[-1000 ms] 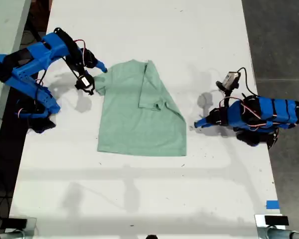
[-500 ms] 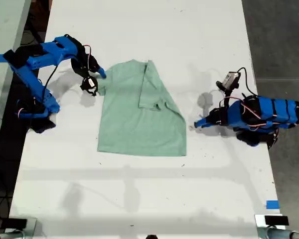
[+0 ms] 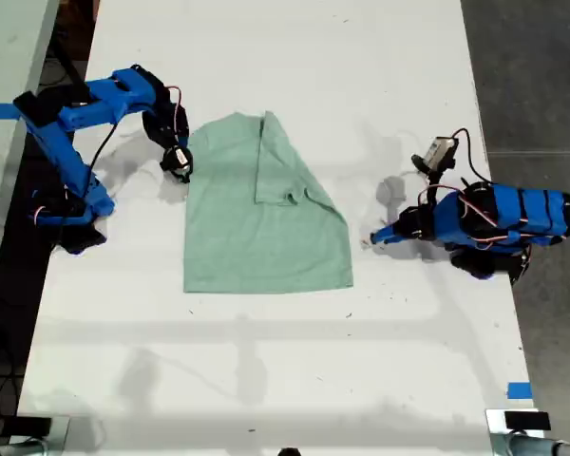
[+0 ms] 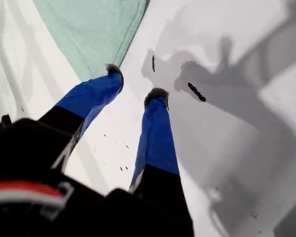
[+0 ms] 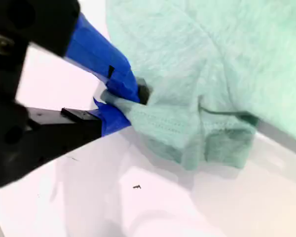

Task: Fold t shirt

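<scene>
White desk [image 3: 266, 380] filling most of the exterior view, bare but for small dark specks. Pale mint t shirt [image 3: 261, 214] lying near the middle, one side already folded over along a slanted edge, hem toward 6 o'clock. Blue arm reaching in from 9 o'clock of the exterior view, second gripper [image 3: 179, 160] at the shirt's edge around 10 o'clock; jaws pinched tight on a bunched sleeve [image 5: 207, 140] of the t shirt [image 5: 227, 59], cloth lifted in a small fold off the desk [image 5: 138, 207]. Other blue arm resting at 3 o'clock of the exterior view, first gripper [image 3: 375, 237] just beside the shirt's edge, apart from it; jaws of first gripper [image 4: 135, 86] spread narrowly, holding nothing, tips down near the desk [image 4: 227, 148] with the shirt corner [image 4: 93, 34] just beyond one tip.
</scene>
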### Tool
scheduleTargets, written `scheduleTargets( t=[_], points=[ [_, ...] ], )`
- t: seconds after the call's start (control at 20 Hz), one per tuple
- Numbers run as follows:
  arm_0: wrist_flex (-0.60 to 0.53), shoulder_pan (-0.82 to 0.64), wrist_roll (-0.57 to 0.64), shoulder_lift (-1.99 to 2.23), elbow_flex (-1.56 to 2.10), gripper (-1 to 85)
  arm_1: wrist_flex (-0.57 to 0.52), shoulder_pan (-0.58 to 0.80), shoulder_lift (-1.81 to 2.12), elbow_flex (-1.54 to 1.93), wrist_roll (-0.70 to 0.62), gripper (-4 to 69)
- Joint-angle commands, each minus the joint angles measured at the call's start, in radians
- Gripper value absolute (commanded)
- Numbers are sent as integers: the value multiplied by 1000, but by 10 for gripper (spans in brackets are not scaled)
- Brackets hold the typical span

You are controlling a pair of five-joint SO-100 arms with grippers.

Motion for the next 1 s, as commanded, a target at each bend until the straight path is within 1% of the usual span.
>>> scheduleTargets(
  t=[0.0,0.15,0.2,0.35,0.5,0.55,0.6,0.65,0.7,0.75,0.8,0.85,0.9,0.95],
  points=[
    [173,126,-48,40,-264,-1,5,-3,6,54,-18,127],
    [348,282,-83,-61,-670,-1,5,-3,6,54,-18,127],
    [379,337,-86,-117,-787,-1,5,-3,6,54,-18,127],
    [374,494,-114,-270,-979,44,5,-3,6,54,-18,127],
    [337,571,-126,-359,-1014,89,5,-3,6,54,-18,127],
    [331,584,-130,-370,-1014,142,5,-3,6,54,-18,127],
    [331,591,-138,-377,-1014,235,5,-3,6,54,-18,127],
    [339,588,-144,-379,-1014,275,5,-3,6,54,-18,127],
    [351,571,-140,-368,-1014,280,5,-3,6,54,-18,127],
    [364,546,-115,-334,-1014,256,5,-3,6,54,-18,127],
    [390,509,-101,-278,-1012,213,5,-3,6,54,-18,127],
    [411,460,-94,-198,-994,35,5,-3,6,54,-18,127],
    [417,408,-97,-77,-931,-1,5,-3,6,54,-18,127],
    [419,364,-94,71,-867,-1,5,-3,6,54,-18,127]
  ],
)
